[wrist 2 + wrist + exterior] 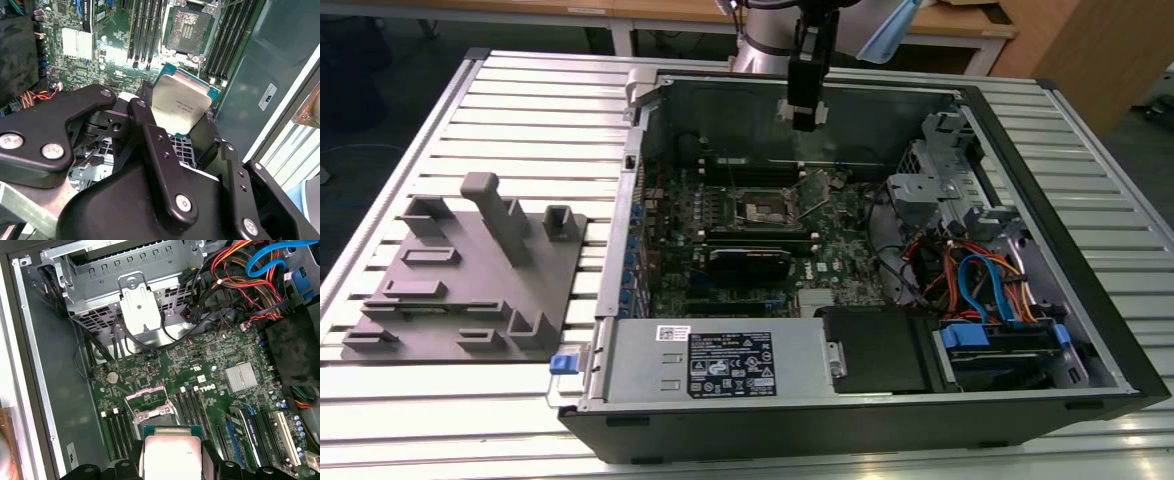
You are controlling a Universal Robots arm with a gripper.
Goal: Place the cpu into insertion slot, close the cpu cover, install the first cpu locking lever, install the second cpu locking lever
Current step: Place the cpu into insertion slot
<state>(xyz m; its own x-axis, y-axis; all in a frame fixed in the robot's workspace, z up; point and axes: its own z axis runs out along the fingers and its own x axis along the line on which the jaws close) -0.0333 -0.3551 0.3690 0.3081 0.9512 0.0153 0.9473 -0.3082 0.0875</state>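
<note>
we see the gripper [802, 112] hanging over the open case [867, 125], above the board [834, 265]. in the second wrist view its fingers [145, 115] are drawn in tight on the cpu [179, 102], clamping opposite edges; they hide the chip's near edge. the cpu is in the air, clear of the slot [187, 31]. in the first wrist view the cover [149, 401] is flipped open, and the cpu hides most of the slot. in the exterior view we cannot make out the chip.
</note>
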